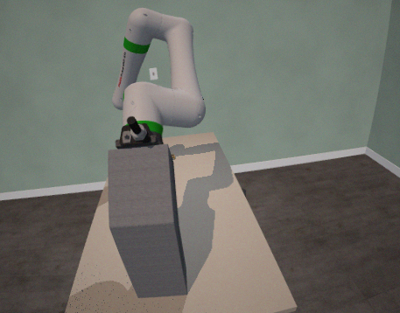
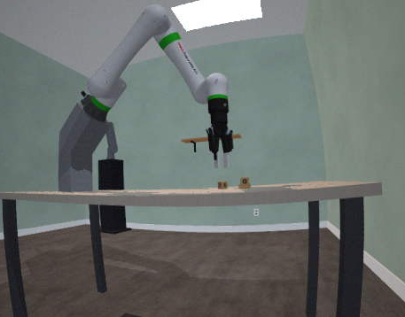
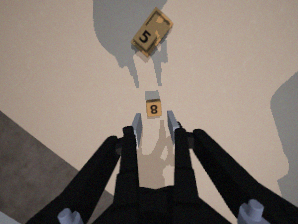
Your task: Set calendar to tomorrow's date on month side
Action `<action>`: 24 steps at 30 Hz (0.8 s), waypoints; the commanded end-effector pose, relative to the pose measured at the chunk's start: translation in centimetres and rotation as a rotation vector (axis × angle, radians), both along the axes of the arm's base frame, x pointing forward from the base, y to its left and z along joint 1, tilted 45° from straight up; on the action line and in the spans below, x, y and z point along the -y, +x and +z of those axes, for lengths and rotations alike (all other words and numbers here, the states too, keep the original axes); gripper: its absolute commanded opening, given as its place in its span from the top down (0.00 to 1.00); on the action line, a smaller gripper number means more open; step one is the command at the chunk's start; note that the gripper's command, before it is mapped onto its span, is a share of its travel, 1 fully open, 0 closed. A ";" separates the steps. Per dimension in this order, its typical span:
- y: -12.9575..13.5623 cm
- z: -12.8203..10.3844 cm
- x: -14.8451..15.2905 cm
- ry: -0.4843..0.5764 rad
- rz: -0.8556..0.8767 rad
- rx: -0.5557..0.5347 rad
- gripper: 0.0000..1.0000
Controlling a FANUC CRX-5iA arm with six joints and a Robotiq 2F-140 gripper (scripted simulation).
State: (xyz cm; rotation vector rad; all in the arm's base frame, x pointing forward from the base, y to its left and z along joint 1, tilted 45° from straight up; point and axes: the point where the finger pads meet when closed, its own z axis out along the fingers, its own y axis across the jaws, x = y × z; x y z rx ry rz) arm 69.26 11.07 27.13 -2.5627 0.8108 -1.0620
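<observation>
Wrist view: the black pincer (image 3: 155, 122), narrowed and empty, hovers above a small, rigid, light wooden cube (image 3: 154, 108) showing 8; its opposite flat sides suit gripping.

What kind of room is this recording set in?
Probably a bare test room: one arm on a grey pedestal, a long table with number cubes, green walls, dark wood floor.
</observation>
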 end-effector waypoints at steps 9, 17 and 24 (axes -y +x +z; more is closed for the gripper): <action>0.7 -0.6 0.0 0.000 0.000 0.000 0.64; 1.3 -1.3 0.0 0.000 0.000 0.000 0.64; 2.1 -2.0 -0.1 0.000 0.000 0.000 0.64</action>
